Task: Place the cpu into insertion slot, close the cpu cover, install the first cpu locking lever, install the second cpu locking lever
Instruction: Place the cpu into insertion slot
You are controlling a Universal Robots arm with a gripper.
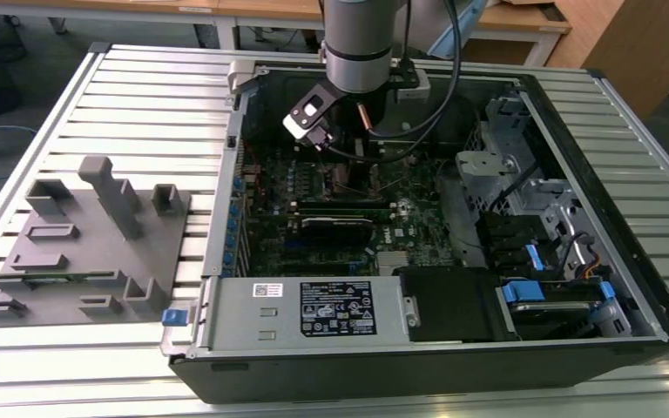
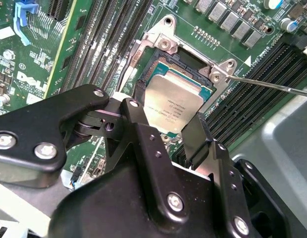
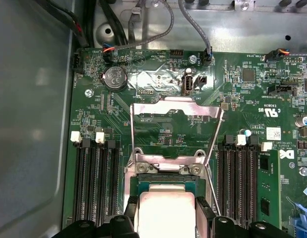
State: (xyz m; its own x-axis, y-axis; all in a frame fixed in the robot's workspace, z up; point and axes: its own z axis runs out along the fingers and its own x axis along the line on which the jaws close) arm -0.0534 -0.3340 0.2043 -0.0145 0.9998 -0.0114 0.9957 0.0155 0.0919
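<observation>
My gripper (image 2: 168, 110) is low inside the computer case, over the motherboard's insertion slot (image 2: 169, 62). The cpu (image 2: 179, 98), a flat square chip with a dull silver top, sits between its two black fingers, which press on opposite edges. The chip is directly over the slot, level with or just above it. In the first wrist view the cpu (image 3: 166, 210) is between the fingers of the gripper (image 3: 166, 220), and the cpu cover (image 3: 176, 105), a thin silver frame, is swung open away from the slot. Thin wire locking levers (image 3: 213, 148) stand released beside it. In the exterior view the gripper (image 1: 341, 162) hangs above the board.
Rows of black memory slots (image 3: 96, 183) flank the socket on both sides. The open tower case (image 1: 428, 366) lies on a slatted metal table, with drive bays and cables at the exterior view's right. A grey fixture block (image 1: 91, 244) sits on the table at that view's left.
</observation>
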